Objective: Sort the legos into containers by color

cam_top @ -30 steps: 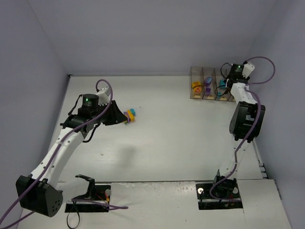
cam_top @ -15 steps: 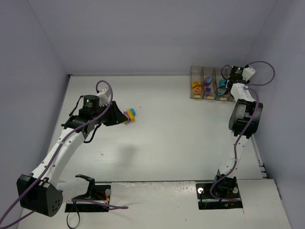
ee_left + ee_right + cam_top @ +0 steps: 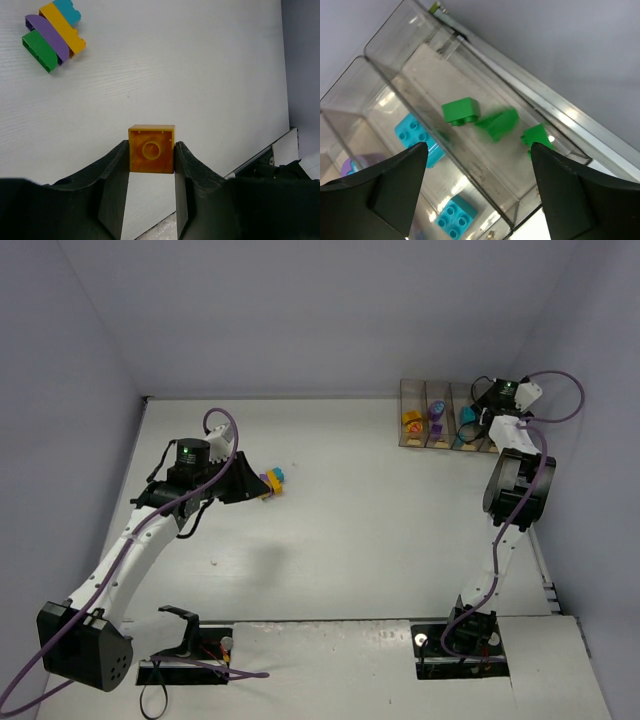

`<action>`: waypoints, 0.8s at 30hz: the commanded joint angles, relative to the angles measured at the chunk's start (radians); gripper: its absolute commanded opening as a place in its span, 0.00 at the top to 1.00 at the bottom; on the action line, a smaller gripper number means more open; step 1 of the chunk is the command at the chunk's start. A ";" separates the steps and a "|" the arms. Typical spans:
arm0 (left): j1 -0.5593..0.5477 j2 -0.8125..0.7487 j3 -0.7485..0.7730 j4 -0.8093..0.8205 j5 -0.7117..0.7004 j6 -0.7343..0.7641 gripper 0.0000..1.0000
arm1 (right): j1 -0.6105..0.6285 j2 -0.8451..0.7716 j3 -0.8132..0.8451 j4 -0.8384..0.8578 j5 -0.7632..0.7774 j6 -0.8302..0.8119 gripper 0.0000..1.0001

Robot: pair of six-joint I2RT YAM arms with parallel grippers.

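The right claw (image 3: 477,147) has been drifting rightward and is gaping wide above green legos (image 3: 461,111) in the containers' (image 3: 390,80) end bin. The left claw (image 3: 151,157) is pinching an orange brick (image 3: 151,149) only shallowly, risking a slip while holding it still above the tabletop (image 3: 200,75).

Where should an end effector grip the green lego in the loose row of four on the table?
Probably by its two short ends, from straight above: the green lego lies flat at the row's outer edge, one long side against the purple lego, so that side offers no finger gap.
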 commanded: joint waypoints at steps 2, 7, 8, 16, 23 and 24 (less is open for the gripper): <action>0.002 -0.013 0.025 0.077 0.041 -0.007 1.00 | 0.008 -0.122 0.015 0.063 -0.051 -0.033 0.17; 0.001 -0.024 0.005 0.132 0.073 0.047 0.97 | 0.034 -0.266 -0.054 0.055 -0.167 -0.091 0.21; 0.001 -0.027 0.003 0.139 0.073 0.061 0.96 | 0.044 -0.292 -0.065 0.049 -0.193 -0.102 0.22; -0.008 -0.067 -0.026 0.215 0.065 0.321 0.95 | 0.220 -0.528 -0.275 -0.022 -0.662 -0.095 0.41; -0.099 -0.137 -0.075 0.253 0.048 0.653 0.94 | 0.473 -0.584 -0.392 -0.017 -1.042 -0.023 0.42; -0.108 -0.148 -0.086 0.271 0.048 0.679 0.94 | 0.501 -0.591 -0.395 -0.013 -1.078 -0.015 0.42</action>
